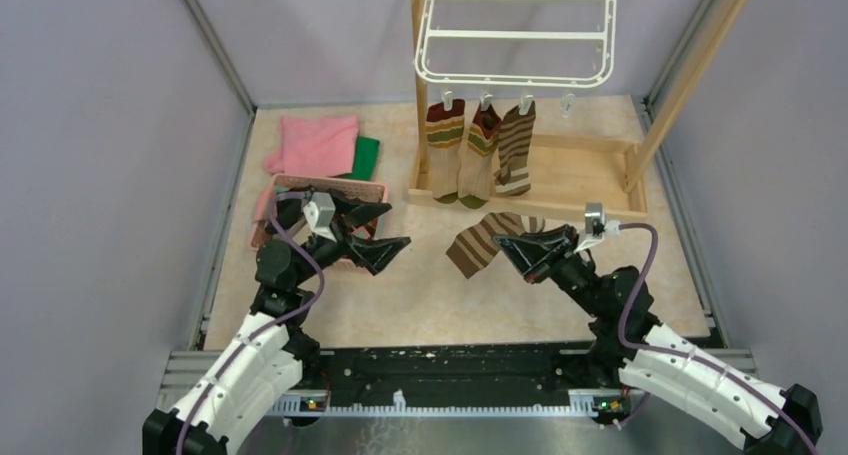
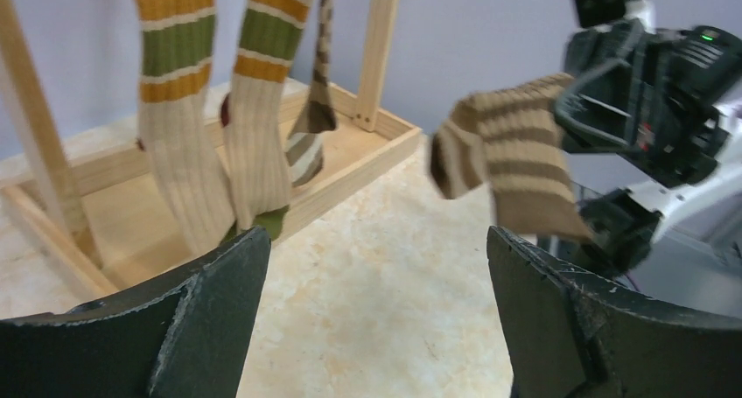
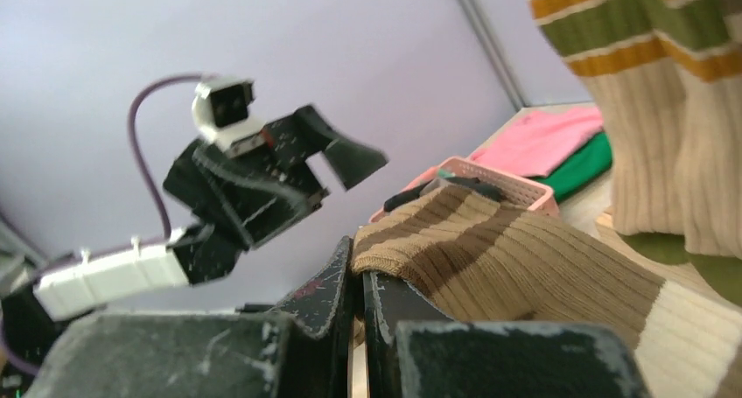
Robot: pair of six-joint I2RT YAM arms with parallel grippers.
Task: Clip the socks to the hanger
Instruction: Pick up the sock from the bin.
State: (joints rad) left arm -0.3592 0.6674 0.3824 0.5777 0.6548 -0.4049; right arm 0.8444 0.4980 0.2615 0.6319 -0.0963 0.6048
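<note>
Three socks [image 1: 480, 150]: hanging side by side from clips on the near edge of the hanger [image 1: 515, 35], toes nearing the base of the wooden frame [image 1: 520, 200].
Fourth sock [image 1: 485, 240]: brown-and-tan striped, dangling above the table, well in front of the hanger.
Right gripper [image 1: 515, 247]: fingers clamping together on one end of the fourth sock, arm reaching forward and inward, pointing left.
Left gripper [image 1: 385, 228]: fingers standing wide apart, gripping nothing, hovering just beside the pink basket [image 1: 330, 185], pointing right toward the dangling sock.

Right tool [image 1: 512, 247] gripping a striped sock [image 1: 478, 242]
Three socks [image 1: 480, 150] hang clipped under the hanger [image 1: 515, 37]; left tool [image 1: 392, 228] gapes.
</note>
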